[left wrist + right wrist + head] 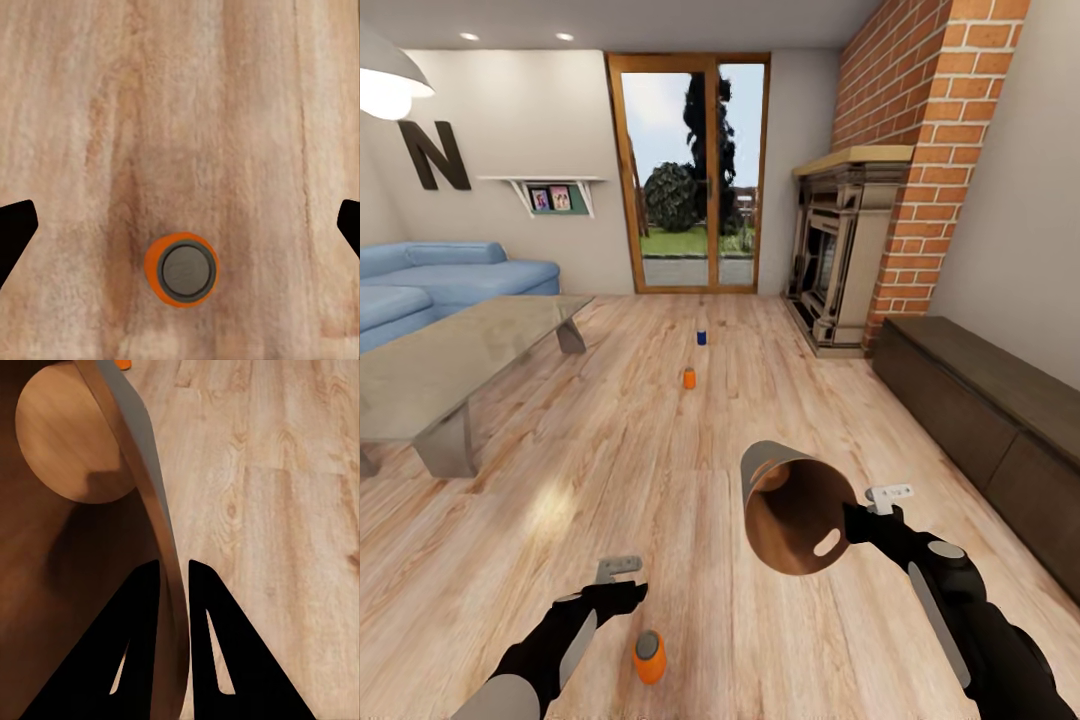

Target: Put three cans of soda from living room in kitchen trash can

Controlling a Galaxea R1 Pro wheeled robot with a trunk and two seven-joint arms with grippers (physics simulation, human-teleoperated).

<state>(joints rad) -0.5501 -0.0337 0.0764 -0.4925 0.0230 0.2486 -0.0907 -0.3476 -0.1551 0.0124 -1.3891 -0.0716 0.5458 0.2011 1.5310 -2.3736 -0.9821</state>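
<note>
Here the robot stands in the living room, on the reddish plank floor point(660, 470). The right gripper point(174, 574) is clamped on the rim of the bin point(797, 510), one finger inside the brown wall and one outside; the bin is held off the floor, tipped on its side with its open mouth turned toward the camera. The left gripper point(622, 590) hangs low over the floor with its jaws spread wide and nothing between them. Just beside it an orange can point(649, 656) stands upright on the planks; seen from the left wrist, this can point(181, 269) sits between the two dark fingertips point(15, 229), well apart from both. Farther out, a second orange can point(689, 378) and a dark blue can point(701, 337) stand upright on open floor, one behind the other, in line with the glass doors point(690, 170). A grey low table point(450, 365) and a blue sofa point(450, 275) flank that stretch on the left; the brick fireplace point(860, 240) and a long dark cabinet point(990, 420) line the right
</note>
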